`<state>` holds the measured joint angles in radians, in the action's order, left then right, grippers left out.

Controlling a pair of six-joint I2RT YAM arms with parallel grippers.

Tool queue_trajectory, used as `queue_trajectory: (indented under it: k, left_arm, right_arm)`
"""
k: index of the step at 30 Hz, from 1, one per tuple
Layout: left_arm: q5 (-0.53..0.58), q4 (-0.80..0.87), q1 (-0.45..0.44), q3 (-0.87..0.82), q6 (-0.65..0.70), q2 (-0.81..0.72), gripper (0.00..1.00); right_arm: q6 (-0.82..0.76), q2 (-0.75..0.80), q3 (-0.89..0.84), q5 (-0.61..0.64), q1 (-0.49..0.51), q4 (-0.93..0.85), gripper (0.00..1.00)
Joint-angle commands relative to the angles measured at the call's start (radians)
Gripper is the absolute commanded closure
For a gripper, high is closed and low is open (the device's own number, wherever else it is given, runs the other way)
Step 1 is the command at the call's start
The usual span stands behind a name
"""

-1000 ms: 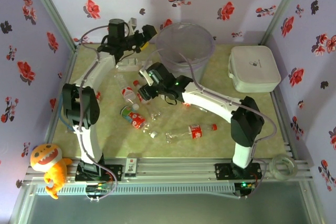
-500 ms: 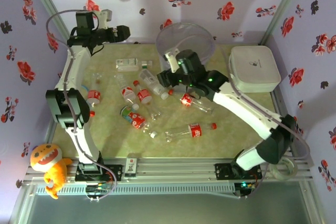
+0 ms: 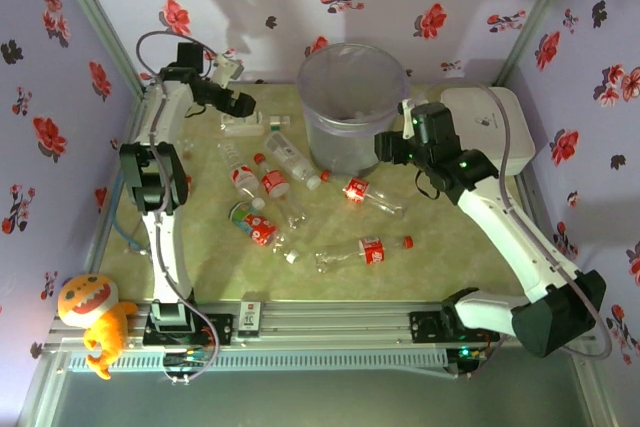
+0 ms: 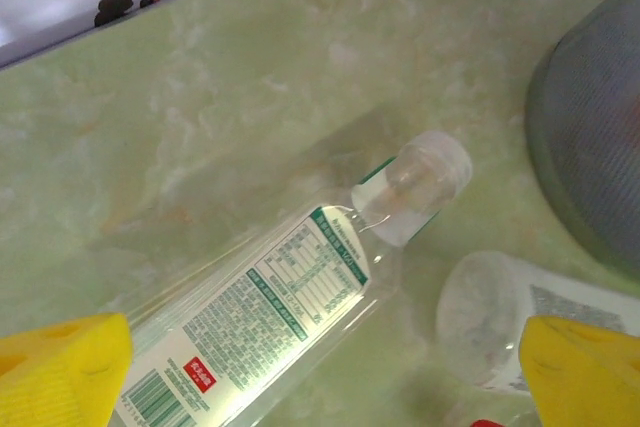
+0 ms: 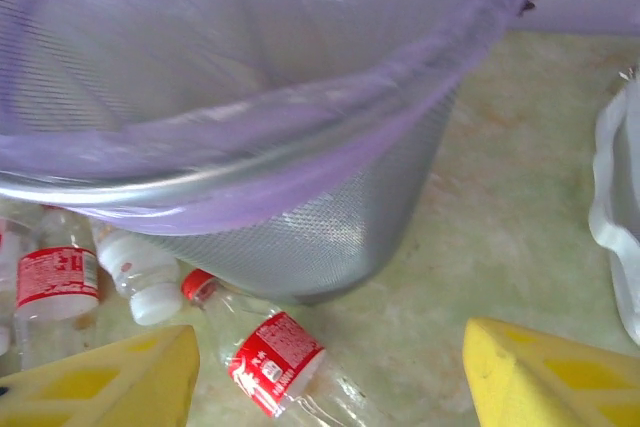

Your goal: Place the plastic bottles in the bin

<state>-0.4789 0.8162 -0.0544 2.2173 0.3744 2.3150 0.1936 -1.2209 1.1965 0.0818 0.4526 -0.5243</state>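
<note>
- Left wrist: left jaws wide, empty; bottle (image 4: 290,307) between them looks light, slick, crushable, so grip its labelled middle.
- Right jaws wide, empty, before bin (image 5: 330,237).

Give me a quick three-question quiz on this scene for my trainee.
1. True or false: the left tool is shut on the green-labelled bottle.
2. That bottle's cap is: A red, B white, C blue.
3. Fill in: in the top view, the white box stands to the ___ of the bin.
Key: 1 false, it is open; 2 B; 3 right.
</note>
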Motion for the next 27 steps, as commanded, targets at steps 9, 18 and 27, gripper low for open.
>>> queue_trajectory:
  k: [9,18,27]
  left_arm:
    - [0.140,0.124,-0.042,0.149,0.172,0.147,0.00]
    - [0.209,0.139,-0.085,0.148,0.229,0.189,0.00]
    - [0.303,0.173,-0.088,0.160,0.235,0.237,0.05]
  right_arm:
    - [0.051,-0.005,-0.028,-0.003,-0.037,-0.005,0.30]
    - [0.064,-0.001,-0.043,0.054,-0.036,-0.007,0.30]
    - [0.074,-0.021,-0.043,0.044,-0.038,0.001,0.30]
